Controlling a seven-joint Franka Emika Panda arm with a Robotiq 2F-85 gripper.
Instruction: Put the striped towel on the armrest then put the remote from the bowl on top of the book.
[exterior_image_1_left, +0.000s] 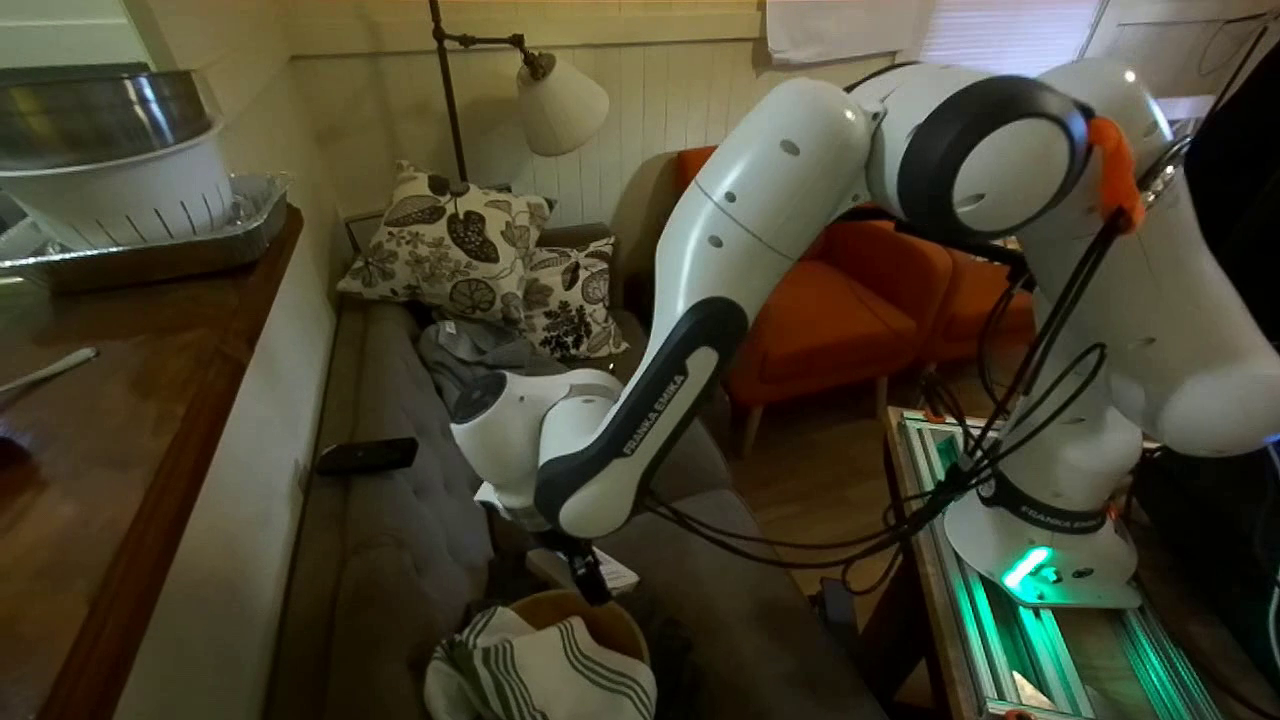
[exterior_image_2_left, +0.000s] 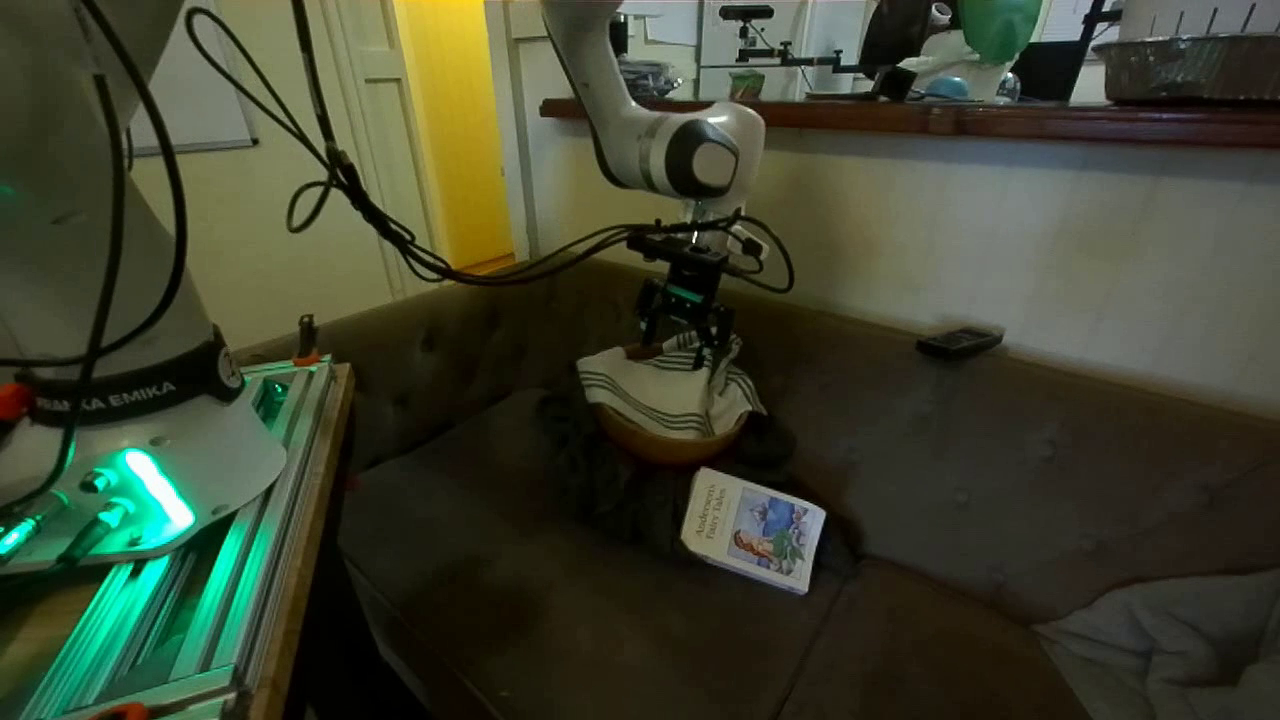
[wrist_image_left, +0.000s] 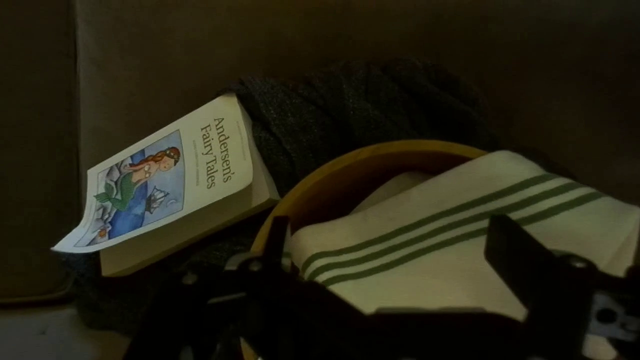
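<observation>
On sofa (exterior_image_2_left: 600, 620), "Andersen's Fairy Tales" book (wrist_image_left: 160, 175), hand (wrist_image_left: 389, 222) spread wide over striped towel (exterior_image_2_left: 660, 388), arm (exterior_image_1_left: 730, 235) marked "FRANKA EMIKA"

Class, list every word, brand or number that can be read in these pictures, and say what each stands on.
"Andersen's Fairy Tales": on the book, clear in the wrist view.
"FRANKA EMIKA": on the robot's forearm, in an exterior view.
"FRANKA EMIKA": on the robot's dark base band, partly covered in an exterior view.
Smaller print beside the book's title: too small and blurred to read.
Pale mark on the gripper: too blurred to read.
No numbers are readable.
</observation>
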